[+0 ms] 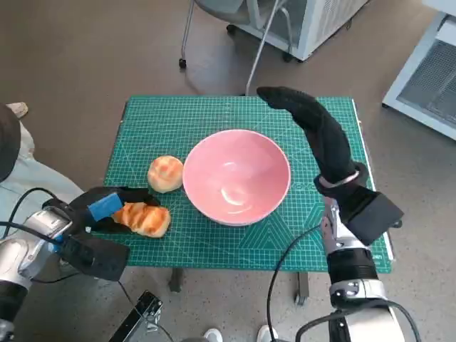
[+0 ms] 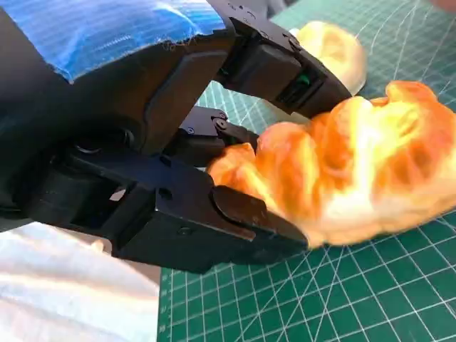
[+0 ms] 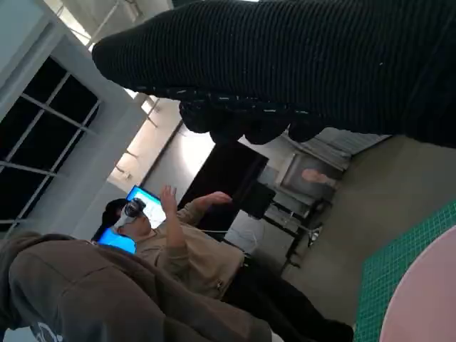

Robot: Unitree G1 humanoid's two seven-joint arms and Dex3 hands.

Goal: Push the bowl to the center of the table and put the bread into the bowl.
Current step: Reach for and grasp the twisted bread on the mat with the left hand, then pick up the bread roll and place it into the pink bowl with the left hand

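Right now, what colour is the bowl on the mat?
The bowl is pale pink, inside and out; it shows best in the head view.

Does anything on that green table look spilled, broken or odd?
Nothing stands out. The pink bowl sits upright and empty, the round bread roll lies whole beside it, and the left hand grips the golden croissant.
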